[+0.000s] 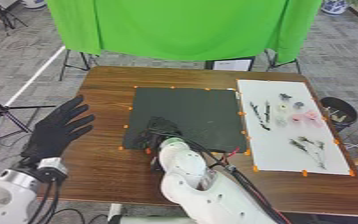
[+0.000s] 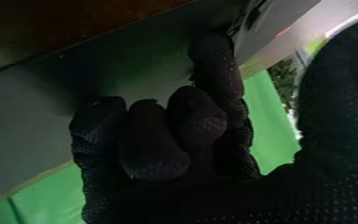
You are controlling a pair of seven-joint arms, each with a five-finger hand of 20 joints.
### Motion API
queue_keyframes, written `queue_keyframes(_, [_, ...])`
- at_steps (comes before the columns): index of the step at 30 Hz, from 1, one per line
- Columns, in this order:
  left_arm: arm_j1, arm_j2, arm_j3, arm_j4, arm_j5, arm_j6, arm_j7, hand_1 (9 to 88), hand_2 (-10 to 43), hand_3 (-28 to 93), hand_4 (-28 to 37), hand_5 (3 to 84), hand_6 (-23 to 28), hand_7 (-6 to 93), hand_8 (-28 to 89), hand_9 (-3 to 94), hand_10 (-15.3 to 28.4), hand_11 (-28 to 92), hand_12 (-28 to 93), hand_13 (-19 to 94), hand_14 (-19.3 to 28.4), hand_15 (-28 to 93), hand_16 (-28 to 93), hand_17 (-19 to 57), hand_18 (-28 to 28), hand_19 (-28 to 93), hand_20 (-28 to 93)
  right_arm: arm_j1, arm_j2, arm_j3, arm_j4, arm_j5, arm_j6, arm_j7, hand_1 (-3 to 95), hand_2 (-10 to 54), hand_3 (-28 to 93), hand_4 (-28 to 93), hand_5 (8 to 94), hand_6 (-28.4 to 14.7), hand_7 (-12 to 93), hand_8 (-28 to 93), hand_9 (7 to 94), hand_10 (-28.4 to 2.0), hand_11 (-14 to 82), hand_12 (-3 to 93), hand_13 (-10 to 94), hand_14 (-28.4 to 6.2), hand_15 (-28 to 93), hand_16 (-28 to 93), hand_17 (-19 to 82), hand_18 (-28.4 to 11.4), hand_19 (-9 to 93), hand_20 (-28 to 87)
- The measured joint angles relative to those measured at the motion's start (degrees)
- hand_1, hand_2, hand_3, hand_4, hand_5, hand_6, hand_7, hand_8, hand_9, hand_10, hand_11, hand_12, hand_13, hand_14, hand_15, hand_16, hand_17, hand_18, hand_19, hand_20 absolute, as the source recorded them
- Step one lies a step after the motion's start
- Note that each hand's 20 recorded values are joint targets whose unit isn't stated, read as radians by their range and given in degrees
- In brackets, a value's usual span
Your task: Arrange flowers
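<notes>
In the head view, my right hand [image 1: 162, 128] is low over the black mat [image 1: 189, 107], its fingers curled around a dark sprig. The right wrist view shows the same hand [image 2: 158, 145] with several fingers bent toward the palm and the thumb standing apart. My left hand [image 1: 58, 129] is at the table's left side, fingers straight and spread. On the white sheet [image 1: 286, 137] lie dark leafy stems [image 1: 256, 114], small purple flowers [image 1: 285, 96], pink flowers [image 1: 312, 115] and a bunch of thin sprigs [image 1: 318, 154].
Orange tape marks edge the mat and sheet on the brown table [image 1: 109, 115]. A dark bin [image 1: 339, 107] stands beyond the table's right edge. A green cloth [image 1: 189, 30] hangs behind the far edge, with tripod stands around.
</notes>
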Motion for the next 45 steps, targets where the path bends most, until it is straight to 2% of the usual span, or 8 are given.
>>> queue_keyframes(10, [5.86, -3.37, -3.45, -2.67, 0.47, 1.08, 1.99, 23.3, -5.3, 70, -28.3, 24.2, 3.5, 16.0, -10, 20.5, 10.5, 13, 18, 16, 15.2, 26, 1, -10.8, 18.8, 32, 9, 1.21, 6.60, 2.09, -8.16, -0.35, -2.57, -3.99, 13.3, -7.3, 84, -22, 50.9, -6.2, 54, -18, 56.9, -14.2, 65.3, 52.3, 56, -14.1, 84, 36, 23, -21.6, 80, 45])
queue_keyframes(16, [6.95, -4.55, -4.02, -2.75, 0.72, 1.16, 2.11, 23.2, -5.4, 70, -28.3, 24.2, 3.4, 16.1, -10, 20.5, 10.5, 13, 18, 16, 15.2, 26, 1, -10.8, 18.8, 32, 9, -0.26, 16.31, 11.20, -19.13, 6.63, -0.49, -6.63, 14.8, -8.8, 85, -25, 46.5, -7.8, 39, -14, 49.1, -16.7, 56.0, 37.6, 50, -14.6, 78, 28, 21, -21.9, 77, 43])
queue_keyframes(22, [7.76, -4.95, -4.65, -2.95, 0.94, 1.18, 2.45, 23.1, -5.7, 70, -28.3, 24.2, 3.5, 16.0, -10, 20.5, 10.5, 13, 18, 16, 15.2, 26, 1, -10.8, 18.8, 32, 9, -7.69, 30.09, 23.64, -27.10, 7.18, -0.41, -4.37, 14.9, -9.5, 77, -28, 49.5, -8.0, 37, -12, 52.2, -15.5, 57.2, 37.6, 52, -13.2, 77, 28, 23, -21.5, 78, 43])
queue_keyframes(29, [8.03, -5.14, -4.77, -2.95, 1.14, 1.16, 2.63, 23.1, -5.7, 70, -28.3, 24.1, 3.4, 16.0, -10, 20.5, 10.6, 13, 18, 16, 15.2, 26, 1, -10.9, 18.9, 32, 9, -23.04, 43.32, 42.06, -28.32, 7.38, -1.75, 3.62, 20.4, -9.5, 69, -28, 52.0, -7.6, 36, -12, 54.5, -15.1, 57.1, 39.2, 55, -12.7, 77, 29, 25, -21.4, 80, 43])
queue_keyframes(33, [8.30, -5.26, -4.88, -2.95, 1.25, 1.16, 2.62, 23.2, -5.6, 70, -28.3, 24.1, 3.4, 16.1, -10, 20.5, 10.6, 13, 18, 16, 15.3, 26, 1, -10.9, 18.9, 32, 9, -30.81, 47.02, 51.35, -28.52, 7.69, -6.35, 5.45, 40.2, -9.5, 34, -28, 50.1, -9.1, 32, -11, 51.1, -15.7, 56.7, 40.0, 52, -13.1, 76, 30, 23, -21.6, 79, 42])
queue_keyframes(34, [8.38, -5.31, -4.94, -2.95, 1.29, 1.16, 2.61, 23.2, -5.6, 70, -28.3, 24.1, 3.4, 16.1, -10, 20.5, 10.5, 13, 18, 16, 15.3, 26, 1, -10.9, 18.8, 32, 9, -32.07, 47.27, 53.03, -28.64, 8.15, -8.09, 5.91, 41.3, -9.5, 31, -28, 49.7, -9.3, 32, -11, 50.5, -15.9, 56.8, 39.9, 51, -13.3, 76, 29, 23, -21.7, 79, 42])
queue_keyframes(39, [8.58, -5.61, -5.08, -2.98, 1.43, 1.17, 2.56, 23.2, -5.5, 70, -28.3, 24.1, 3.4, 16.0, -10, 20.5, 10.5, 13, 18, 16, 15.3, 26, 1, -10.8, 18.8, 32, 9, -34.43, 46.88, 57.50, -28.90, 17.80, -18.56, 10.62, 31.8, -9.5, 51, -28, 48.8, -9.9, 30, -10, 48.9, -16.2, 56.9, 39.2, 50, -13.6, 76, 28, 22, -21.8, 79, 42])
queue_keyframes(45, [8.56, -5.71, -5.07, -2.98, 1.49, 1.18, 2.52, 23.2, -5.5, 70, -28.3, 24.1, 3.4, 16.0, -10, 20.5, 10.5, 13, 18, 16, 15.2, 26, 1, -10.8, 18.8, 32, 9, -37.97, 46.53, 60.06, -28.87, 20.61, -20.05, 11.41, 28.5, -9.5, 58, -28, 49.6, -9.6, 31, -10, 50.0, -16.3, 57.1, 38.8, 50, -13.4, 76, 28, 23, -21.9, 78, 42])
